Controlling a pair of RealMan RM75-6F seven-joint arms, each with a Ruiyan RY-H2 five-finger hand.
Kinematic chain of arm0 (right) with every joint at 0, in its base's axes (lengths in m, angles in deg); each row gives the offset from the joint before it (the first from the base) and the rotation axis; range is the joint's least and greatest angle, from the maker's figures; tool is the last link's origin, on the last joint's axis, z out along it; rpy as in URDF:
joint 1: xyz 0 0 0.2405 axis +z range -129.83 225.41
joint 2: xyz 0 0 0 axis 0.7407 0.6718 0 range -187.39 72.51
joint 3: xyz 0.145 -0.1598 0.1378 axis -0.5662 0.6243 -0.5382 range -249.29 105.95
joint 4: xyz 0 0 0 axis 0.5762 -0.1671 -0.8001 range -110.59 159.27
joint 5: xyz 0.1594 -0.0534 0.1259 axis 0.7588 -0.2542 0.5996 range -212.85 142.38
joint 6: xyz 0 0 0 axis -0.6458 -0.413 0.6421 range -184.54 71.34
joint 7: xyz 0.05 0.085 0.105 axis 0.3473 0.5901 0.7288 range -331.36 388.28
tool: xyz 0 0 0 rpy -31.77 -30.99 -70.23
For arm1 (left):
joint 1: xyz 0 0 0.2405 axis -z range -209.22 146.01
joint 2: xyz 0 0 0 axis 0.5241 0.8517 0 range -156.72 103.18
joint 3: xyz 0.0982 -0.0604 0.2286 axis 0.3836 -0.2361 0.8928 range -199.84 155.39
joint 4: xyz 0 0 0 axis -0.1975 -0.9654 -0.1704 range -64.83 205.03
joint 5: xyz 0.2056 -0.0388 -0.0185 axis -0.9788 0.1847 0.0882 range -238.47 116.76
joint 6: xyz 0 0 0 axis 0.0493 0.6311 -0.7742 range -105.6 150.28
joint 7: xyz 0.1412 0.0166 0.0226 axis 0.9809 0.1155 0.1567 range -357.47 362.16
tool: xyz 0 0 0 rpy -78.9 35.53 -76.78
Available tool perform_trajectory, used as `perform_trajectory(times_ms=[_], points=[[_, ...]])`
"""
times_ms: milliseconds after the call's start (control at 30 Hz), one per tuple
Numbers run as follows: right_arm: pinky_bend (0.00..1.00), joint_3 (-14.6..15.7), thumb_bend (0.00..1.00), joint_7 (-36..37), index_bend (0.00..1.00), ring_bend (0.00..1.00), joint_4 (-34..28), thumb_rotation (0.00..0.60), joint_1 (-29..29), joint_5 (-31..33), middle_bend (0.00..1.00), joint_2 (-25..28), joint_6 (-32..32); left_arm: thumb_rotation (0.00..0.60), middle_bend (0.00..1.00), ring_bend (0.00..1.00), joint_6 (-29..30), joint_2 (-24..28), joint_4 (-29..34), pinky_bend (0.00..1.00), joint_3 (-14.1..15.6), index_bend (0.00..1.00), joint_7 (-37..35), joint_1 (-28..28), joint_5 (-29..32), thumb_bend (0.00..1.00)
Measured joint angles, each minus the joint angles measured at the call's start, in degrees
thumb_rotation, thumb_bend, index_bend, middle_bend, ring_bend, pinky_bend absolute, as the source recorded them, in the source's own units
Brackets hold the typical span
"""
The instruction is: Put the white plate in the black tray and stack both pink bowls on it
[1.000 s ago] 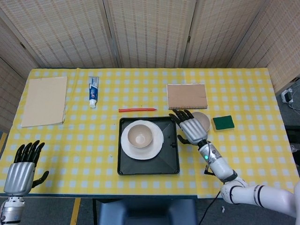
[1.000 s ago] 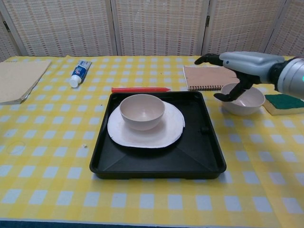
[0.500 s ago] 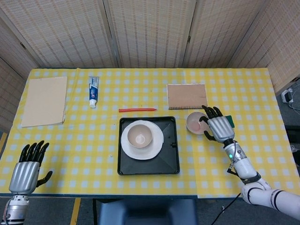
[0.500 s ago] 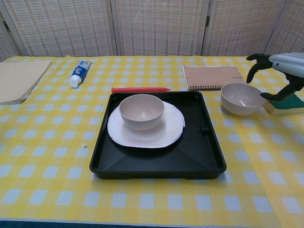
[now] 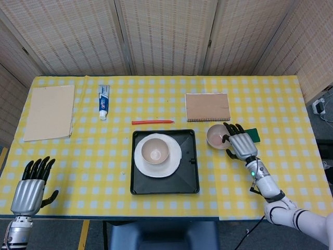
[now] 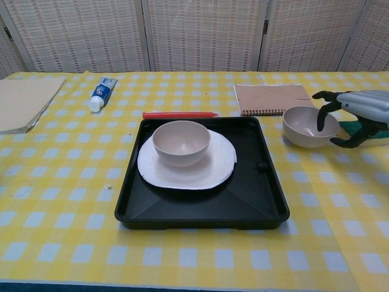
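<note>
white plate lies in black tray, one pink bowl on it. second pink bowl stands on the table right of the tray. right hand fingers spread, curved over its rim; grip cannot be confirmed. left hand spread, holding nothing.

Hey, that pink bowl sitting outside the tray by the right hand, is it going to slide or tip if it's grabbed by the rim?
The pink bowl looks thin, so probably light. Its rounded sides narrow toward the base, so a rim push from the right hand may tilt it. The tablecloth likely limits sliding.
</note>
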Motion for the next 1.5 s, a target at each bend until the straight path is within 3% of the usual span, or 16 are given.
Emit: perform_trajectory(times_ms=[367,600,933,1233,1500], points=[[0.0,-0.7,0.45,0.3,0.61,0.0,2.8,0.6,0.3,-1.7,0.0,-2.8,-0.3,0.6,0.07,0.0,-0.2,0.3,0.0,0.0,0.0,0.0,-0.5,0.0,0.3,0.29],[0.0,-0.8,0.45,-0.2,0.65,0.0,1.2,0.6,-0.3,-3.4,0.0,-2.2,-2.9,0.6,0.07,0.0,0.0,0.4,0.1,0.0,0.0,0.0,-0.6,0.0,0.1,0.29],[0.0,-1.3,0.45,-2.1,0.65,0.0,-9.8,0.6,-0.6,-7.2,0.0,1.7,-6.9,0.6,0.07,0.0,0.0,0.3,0.2,0.0,0.0,0.0,-0.7,0.0,0.1,0.29],[0.0,-2.8,0.45,-8.6,0.65,0.0,-22.6,0.6,2.5,-8.8,0.0,2.9,-6.0,0.6,0.07,0.0,0.9,0.8,0.5,0.0,0.1,0.0,-1.2,-0.3,-0.5,0.29],[0.0,-4.2,0.45,-13.9,0.65,0.0,-24.9,0.6,5.7,-6.9,0.0,-0.5,-3.4,0.6,0.07,0.0,1.5,1.3,0.8,0.0,0.3,0.0,-1.8,-0.7,-1.0,0.29]])
